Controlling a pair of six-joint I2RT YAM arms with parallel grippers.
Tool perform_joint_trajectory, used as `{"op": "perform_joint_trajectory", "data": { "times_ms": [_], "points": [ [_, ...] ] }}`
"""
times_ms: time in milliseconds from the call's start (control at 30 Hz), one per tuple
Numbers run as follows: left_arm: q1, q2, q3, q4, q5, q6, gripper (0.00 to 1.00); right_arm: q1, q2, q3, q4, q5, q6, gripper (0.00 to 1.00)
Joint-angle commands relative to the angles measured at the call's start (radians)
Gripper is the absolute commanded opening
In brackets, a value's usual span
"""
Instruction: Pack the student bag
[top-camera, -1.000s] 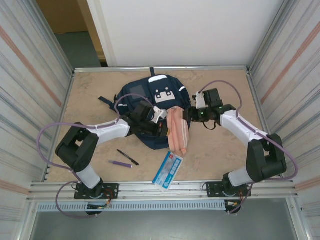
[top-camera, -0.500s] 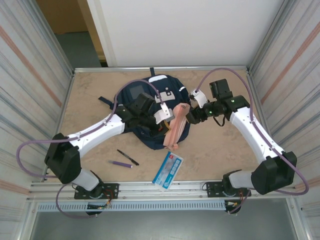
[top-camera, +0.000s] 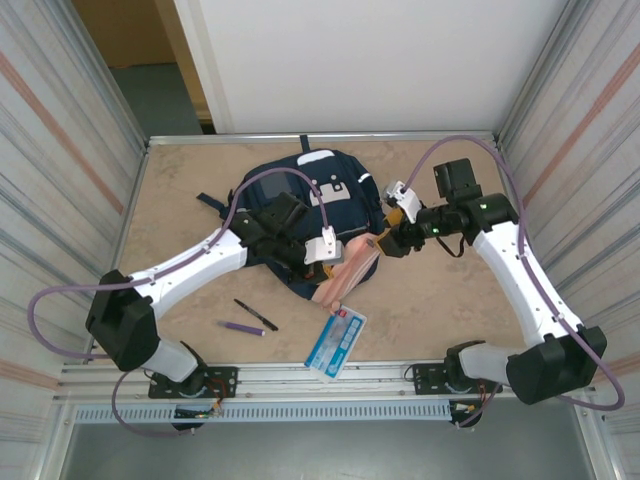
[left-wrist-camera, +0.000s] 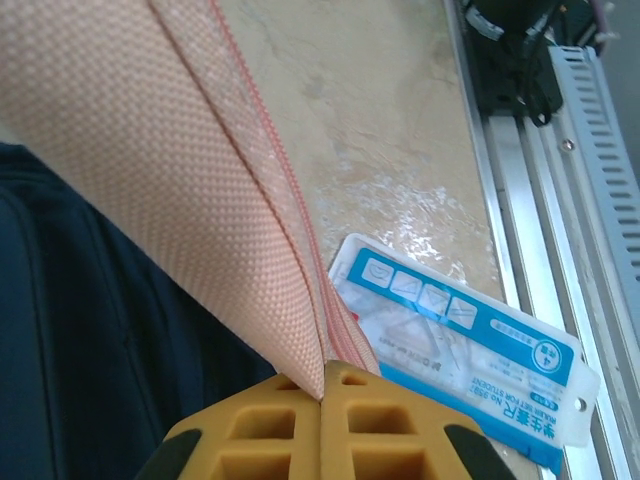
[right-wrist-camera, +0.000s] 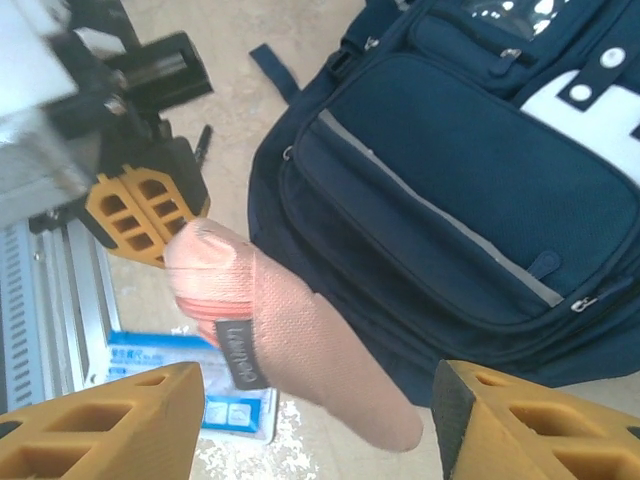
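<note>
Handover: R hand (top-camera: 390, 243) opens, L hand (left-wrist-camera: 320, 425) keeps pink pencil case (top-camera: 345, 275).
L clamped on its zip edge; case not yet in student bag (top-camera: 300, 190).

Navy student bag (top-camera: 350, 200) lies flat, front facing up.

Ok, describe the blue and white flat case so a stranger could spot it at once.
Start at the navy backpack mid-table and come towards the near rail. The blue and white case lies flat there, right of two pens. It is the only flat, printed rectangle; the pink pencil case beyond it is soft fabric.
</note>
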Motion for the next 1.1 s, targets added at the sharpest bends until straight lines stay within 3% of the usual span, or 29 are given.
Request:
{"op": "perform_joint_trajectory", "data": {
  "times_ms": [0, 200, 367, 567, 633, 700, 733, 767, 833, 900, 1067],
  "points": [
    [-0.012, -0.040, 0.049, -0.069, 0.039, 0.092, 0.00, 0.032, 0.016, -0.006, -0.071, -0.013, -0.092, 0.61],
    [-0.025, -0.001, 0.109, -0.151, 0.035, 0.145, 0.00, 0.097, 0.008, -0.069, -0.068, -0.053, -0.153, 0.61],
    [-0.025, -0.001, 0.112, -0.157, 0.035, 0.177, 0.00, 0.103, -0.010, -0.138, 0.010, -0.037, -0.093, 0.54],
    [-0.026, 0.009, 0.123, -0.160, 0.040, 0.189, 0.00, 0.105, -0.006, -0.164, 0.055, -0.173, -0.042, 0.56],
    [-0.024, 0.009, 0.123, -0.164, 0.053, 0.196, 0.00, 0.103, -0.014, -0.171, 0.059, -0.209, -0.075, 0.45],
    [-0.019, 0.009, 0.118, -0.158, 0.064, 0.181, 0.00, 0.101, -0.023, -0.168, 0.054, -0.217, -0.103, 0.18],
    [-0.015, 0.008, 0.114, -0.148, 0.068, 0.163, 0.08, 0.099, -0.027, -0.169, 0.052, -0.218, -0.110, 0.04],
    [-0.012, 0.006, 0.110, -0.133, 0.070, 0.136, 0.18, 0.095, -0.032, -0.170, 0.051, -0.227, -0.117, 0.00],
    [-0.002, 0.003, 0.101, -0.115, 0.091, 0.087, 0.29, 0.090, -0.036, -0.172, 0.052, -0.259, -0.129, 0.00],
    [0.012, 0.001, 0.092, -0.110, 0.157, 0.054, 0.49, 0.088, -0.033, -0.167, 0.048, -0.276, -0.129, 0.00],
    [0.055, -0.020, 0.039, 0.000, 0.320, -0.077, 0.55, 0.087, -0.044, -0.168, 0.056, -0.278, -0.116, 0.00]
  ]
}}
